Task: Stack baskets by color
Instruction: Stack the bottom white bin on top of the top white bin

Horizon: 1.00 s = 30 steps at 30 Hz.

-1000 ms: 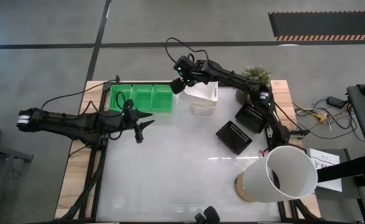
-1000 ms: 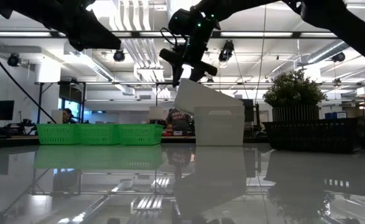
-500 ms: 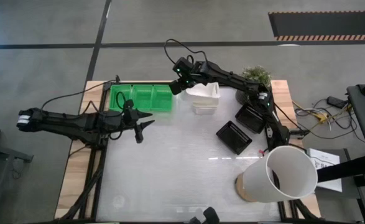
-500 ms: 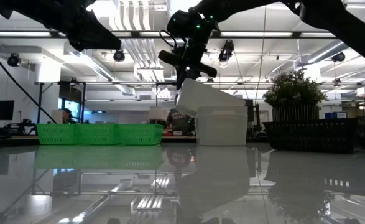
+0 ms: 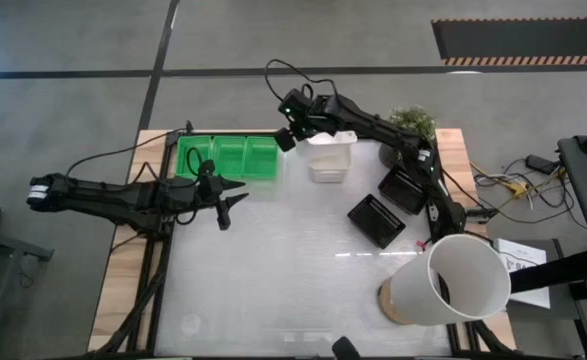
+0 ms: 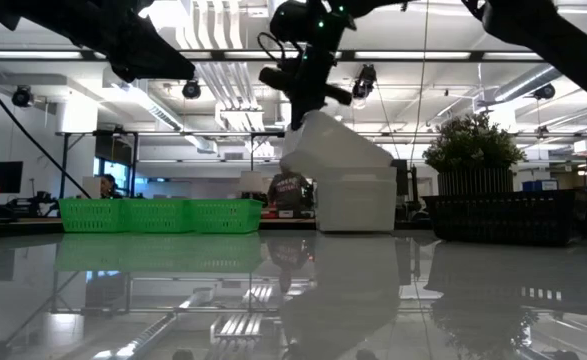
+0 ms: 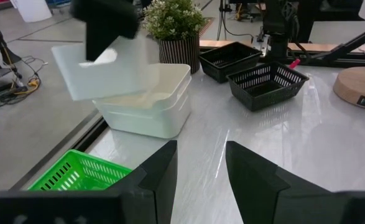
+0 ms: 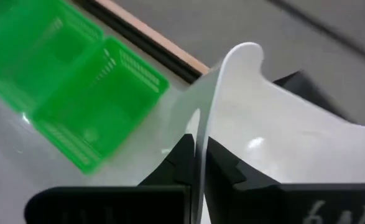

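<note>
The right gripper (image 5: pixel 301 130) pinches the wall of a white basket (image 5: pixel 331 145), tilted over the white stack (image 5: pixel 327 172). Green baskets (image 5: pixel 227 157) sit just beside, black baskets (image 5: pixel 391 205) and a plant (image 5: pixel 411 122) farther off. The left gripper (image 5: pixel 235 196) waits near the green ones, fingers apart.

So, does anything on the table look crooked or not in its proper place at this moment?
Yes. The top white basket is tilted, one end raised, over the white stack instead of sitting flat in it. The right gripper is shut on its rim. The green baskets sit in a row and the two black baskets lie apart, unstacked.
</note>
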Motion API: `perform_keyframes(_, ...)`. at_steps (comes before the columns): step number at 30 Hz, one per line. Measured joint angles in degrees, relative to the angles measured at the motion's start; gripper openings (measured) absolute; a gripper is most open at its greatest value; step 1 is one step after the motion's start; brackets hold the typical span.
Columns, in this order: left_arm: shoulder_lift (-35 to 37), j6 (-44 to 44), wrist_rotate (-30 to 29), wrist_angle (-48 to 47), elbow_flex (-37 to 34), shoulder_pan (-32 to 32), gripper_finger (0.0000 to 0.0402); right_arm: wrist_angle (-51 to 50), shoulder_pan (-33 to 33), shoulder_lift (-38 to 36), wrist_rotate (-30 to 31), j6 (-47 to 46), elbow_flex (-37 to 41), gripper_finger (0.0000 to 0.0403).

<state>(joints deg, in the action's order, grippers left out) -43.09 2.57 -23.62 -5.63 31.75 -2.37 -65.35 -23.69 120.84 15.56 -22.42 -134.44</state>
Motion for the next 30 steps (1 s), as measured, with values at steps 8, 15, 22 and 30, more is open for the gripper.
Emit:
perform_keyframes(8,0.00,-0.04,-0.02,0.04,0.00,0.00,0.0121,-10.34,2.15,-2.31,2.10,5.19,-0.36,0.0009)
perform_keyframes(15,0.00,-0.04,-0.02,0.16,0.00,0.00,0.0121,-9.86,3.23,-3.69,2.87,4.48,-0.36,0.0008)
perform_keyframes(22,0.00,-0.04,-0.02,0.21,0.00,0.00,0.0121,-9.04,4.60,-4.11,2.94,13.82,-0.36,0.0008)
perform_keyframes(30,0.00,-0.04,-0.02,0.17,0.00,-0.02,0.0121,-15.44,6.69,-7.52,2.00,46.68,-0.36,0.0008)
